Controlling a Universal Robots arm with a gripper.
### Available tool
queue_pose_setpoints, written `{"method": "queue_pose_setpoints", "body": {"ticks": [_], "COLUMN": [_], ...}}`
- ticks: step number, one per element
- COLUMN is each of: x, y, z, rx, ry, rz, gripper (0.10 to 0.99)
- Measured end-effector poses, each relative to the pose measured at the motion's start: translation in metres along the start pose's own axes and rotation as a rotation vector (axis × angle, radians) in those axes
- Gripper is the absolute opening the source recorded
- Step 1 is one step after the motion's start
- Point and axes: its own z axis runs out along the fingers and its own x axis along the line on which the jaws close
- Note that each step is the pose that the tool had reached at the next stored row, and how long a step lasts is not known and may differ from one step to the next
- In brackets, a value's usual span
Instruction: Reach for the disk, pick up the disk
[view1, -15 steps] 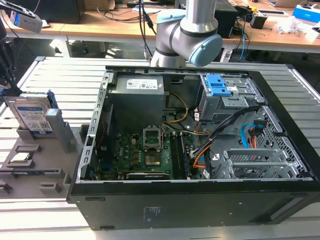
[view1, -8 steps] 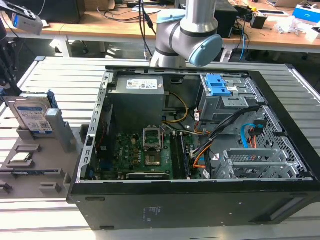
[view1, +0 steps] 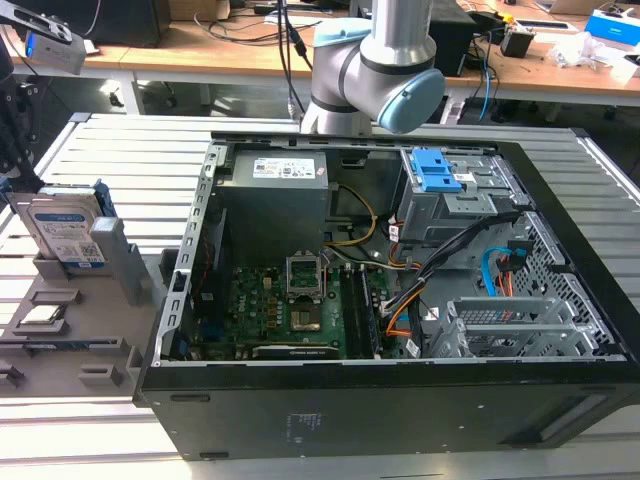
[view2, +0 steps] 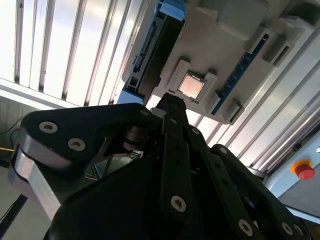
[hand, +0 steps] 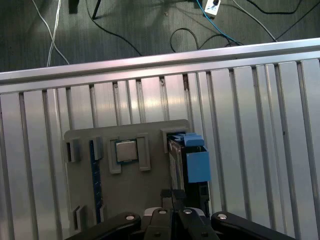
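The disk (view1: 64, 232) stands on edge in a slot of the grey holder (view1: 60, 330), on the exterior view's left. It is silver, with a white-and-blue label and blue side rails. In the first wrist view I look down on the disk's thin top edge (hand: 176, 157) and its blue rail (hand: 196, 165). My gripper (hand: 172, 194) hangs above the holder, close beside the disk and apart from it, shut with nothing between its fingers. The second wrist view has the gripper (view2: 171, 102) pointing at the holder next to the disk's dark edge (view2: 155, 50).
A small square silver chip (hand: 126, 150) sits in a pocket of the holder beside the disk. An open black computer case (view1: 400, 300) lies on the slatted metal table (view1: 130, 160) at the exterior view's right. A red button (view2: 304, 170) stands off the table.
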Motion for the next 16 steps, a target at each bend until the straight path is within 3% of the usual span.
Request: {"method": "queue_pose_setpoints", "body": {"ticks": [4,7,8,11,13,14,15,16], "x": [0.0,0.0,0.0,0.0,0.0,-0.0003,-0.0014,-0.0068], "y": [0.0,0.0,0.0,-0.0001,-0.0001,-0.0001,-0.0001,0.0007], "z": [0.0,0.0,0.0,0.0,0.0,0.0001,0.0001,0.0], "rx": [0.0,0.0,0.0,0.0,0.0,0.0,0.0,0.0], "ry": [0.0,0.0,0.0,0.0,0.0,-0.0001,-0.0002,0.0], "rz": [0.0,0.0,0.0,0.0,0.0,0.0,0.0,0.0], "gripper": [0.114,0.294,0.294,0.537,0.537,0.6,0.6,0.6]}}
